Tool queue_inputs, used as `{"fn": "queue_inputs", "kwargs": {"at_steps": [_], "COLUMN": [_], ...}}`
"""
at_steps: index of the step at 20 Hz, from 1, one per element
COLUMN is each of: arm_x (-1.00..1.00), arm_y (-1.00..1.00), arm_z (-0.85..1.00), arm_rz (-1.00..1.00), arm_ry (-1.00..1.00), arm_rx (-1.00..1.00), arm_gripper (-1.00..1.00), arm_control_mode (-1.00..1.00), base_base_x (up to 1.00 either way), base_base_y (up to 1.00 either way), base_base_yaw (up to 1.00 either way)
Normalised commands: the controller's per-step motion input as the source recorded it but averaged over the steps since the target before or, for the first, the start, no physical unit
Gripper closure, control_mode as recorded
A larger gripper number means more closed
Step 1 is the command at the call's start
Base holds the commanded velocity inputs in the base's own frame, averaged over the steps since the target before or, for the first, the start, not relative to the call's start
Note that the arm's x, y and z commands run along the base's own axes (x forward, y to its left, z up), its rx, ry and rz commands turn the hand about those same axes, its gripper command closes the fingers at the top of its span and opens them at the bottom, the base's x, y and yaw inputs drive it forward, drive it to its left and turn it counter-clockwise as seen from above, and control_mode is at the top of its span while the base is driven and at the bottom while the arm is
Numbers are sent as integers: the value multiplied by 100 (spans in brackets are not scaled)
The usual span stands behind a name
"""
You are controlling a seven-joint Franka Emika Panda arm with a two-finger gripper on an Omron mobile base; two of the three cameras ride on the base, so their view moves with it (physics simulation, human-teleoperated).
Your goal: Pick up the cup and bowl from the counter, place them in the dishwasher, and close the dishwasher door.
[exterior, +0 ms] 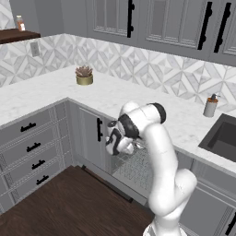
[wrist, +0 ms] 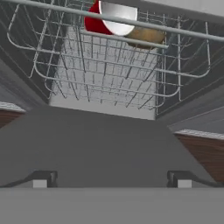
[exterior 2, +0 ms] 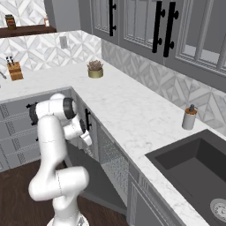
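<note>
The dishwasher (exterior: 133,167) stands open under the counter (exterior: 138,99), its silver wire rack (wrist: 105,74) in view. The red cup (wrist: 94,19) with its white inside lies on its side at the back of the rack. The tan bowl (wrist: 146,36) rests right beside it, touching or nearly so. The dishwasher door (wrist: 105,144) hangs lowered, its grey panel (exterior 2: 95,185) sloping toward the floor. My gripper (wrist: 112,181) hovers over the door, facing the rack, open with nothing between its fingertips (wrist: 40,180). It sits in front of the opening (exterior: 112,146) (exterior 2: 83,134).
A gold pot with a succulent (exterior: 84,76) and a grey soap dispenser (exterior: 211,106) stand on the counter. The dark sink (exterior 2: 194,163) lies to the right. Grey drawers (exterior: 30,147) flank the corner on the left, and a knife block (exterior 2: 15,69) sits far left.
</note>
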Motion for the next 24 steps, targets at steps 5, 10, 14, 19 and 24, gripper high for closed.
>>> {"fn": "queue_inputs", "kwargs": {"at_steps": [5, 10, 14, 19, 24], "arm_x": [-60, -5, 15, 18, -70], "arm_y": [7, 0, 0, 0, -1], "arm_z": [100, 100, 100, 100, 100], "arm_rz": [0, 0, 0, 0, 6], "arm_ry": [5, 25, 37, 55, -28], "arm_rx": [16, 9, 0, -16, -12], "arm_gripper": [-100, -100, -100, -100, -100], "arm_control_mode": [-100, -100, -100, -100, -100], "base_base_x": [0, 0, 0, 0, 0], "base_base_y": [0, 0, 0, 0, 0], "base_base_yaw": [0, 0, 0, 0, 0]}}
